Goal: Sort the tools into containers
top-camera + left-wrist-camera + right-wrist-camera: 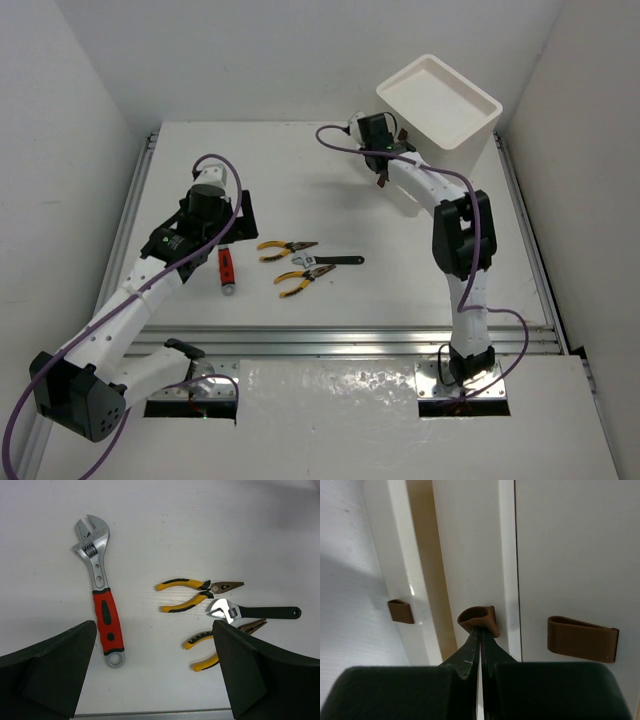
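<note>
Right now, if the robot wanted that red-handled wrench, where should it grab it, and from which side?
Probably by its red handle, coming straight down. The red-handled wrench lies flat on the table, so only the handle's narrow sides offer purchase, and they sit clear of the pliers. The open left pincer would close across the handle's width.

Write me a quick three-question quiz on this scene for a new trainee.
1. True or false: the left gripper is open and the red-handled wrench lies untouched on the table.
2. How many yellow-handled pliers are on the table?
3. In the right wrist view, which of the drawer unit's three tabs is the right gripper shut on? A left, B middle, C right.
Key: 1 true; 2 two; 3 B, the middle tab.
</note>
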Controlling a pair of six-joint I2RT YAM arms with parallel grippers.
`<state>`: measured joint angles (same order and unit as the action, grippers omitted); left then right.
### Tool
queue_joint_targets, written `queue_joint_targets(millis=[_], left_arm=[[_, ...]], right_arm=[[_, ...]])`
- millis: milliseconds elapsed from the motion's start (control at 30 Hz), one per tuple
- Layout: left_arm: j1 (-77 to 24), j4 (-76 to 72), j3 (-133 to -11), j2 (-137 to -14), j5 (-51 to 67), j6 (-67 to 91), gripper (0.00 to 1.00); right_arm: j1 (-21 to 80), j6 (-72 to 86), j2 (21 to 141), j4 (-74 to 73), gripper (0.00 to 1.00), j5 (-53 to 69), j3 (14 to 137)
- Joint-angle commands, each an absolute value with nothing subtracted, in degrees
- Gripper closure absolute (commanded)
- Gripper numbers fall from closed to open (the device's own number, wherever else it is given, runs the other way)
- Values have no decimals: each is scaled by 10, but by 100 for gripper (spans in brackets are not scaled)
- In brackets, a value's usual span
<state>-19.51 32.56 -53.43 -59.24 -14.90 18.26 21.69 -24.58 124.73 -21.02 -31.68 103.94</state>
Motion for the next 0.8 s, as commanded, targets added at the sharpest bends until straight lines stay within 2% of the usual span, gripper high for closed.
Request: queue_joint_targets(millis=[0, 367, 433, 533, 567, 633, 767], left_arm=[[-189, 302, -535, -579, -145, 177, 0], [-189, 303, -534, -580, -143, 177, 0], [-189, 302, -534, -580, -142, 177, 0], [-189, 302, -535, -583, -139, 176, 0], [-189, 301, -535, -584, -139, 176, 0], [-189, 302, -534, -584, -138, 175, 0], [-189, 301, -533, -584, -134, 175, 0]], right_arm=[[192, -266, 1234, -179, 100, -330, 1042], [184, -306, 1223, -133, 100, -324, 990], [184, -252, 1216, -182, 100, -242, 1010], [184, -172, 1202, -262, 82, -130, 1056], [183, -152, 1201, -270, 70, -114, 1064], [183, -145, 1218, -293, 59, -92, 1092], [183, -164, 1265, -317, 54, -120, 1126]])
